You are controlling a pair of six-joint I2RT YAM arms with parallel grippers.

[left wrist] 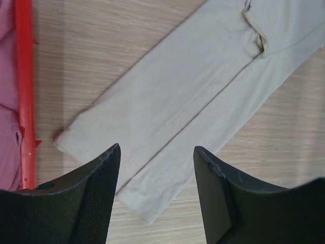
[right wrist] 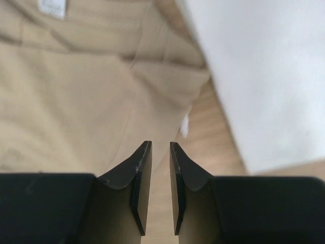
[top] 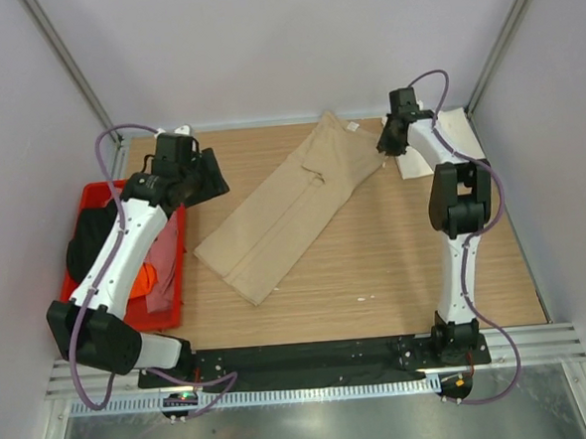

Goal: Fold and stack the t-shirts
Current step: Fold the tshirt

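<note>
A tan t-shirt (top: 292, 205), folded into a long strip, lies diagonally across the table. Its lower hem end (left wrist: 152, 168) shows just beyond my left gripper (left wrist: 157, 151), which hovers above it, wide open and empty. That left gripper (top: 209, 175) sits near the bin's back corner. My right gripper (top: 388, 139) is at the tan t-shirt's collar end (right wrist: 76, 91); its jaws (right wrist: 160, 145) stand a narrow gap apart with only bare wood between them. A folded cream-white t-shirt (right wrist: 264, 71) lies to its right, also seen at the back right (top: 457, 130).
A red plastic bin (top: 93, 197) at the left edge holds black (top: 90, 237), pink (left wrist: 7, 76) and orange (top: 145, 278) t-shirts. Its red rim (left wrist: 24, 91) runs beside the tan hem. Grey walls close in the table on three sides.
</note>
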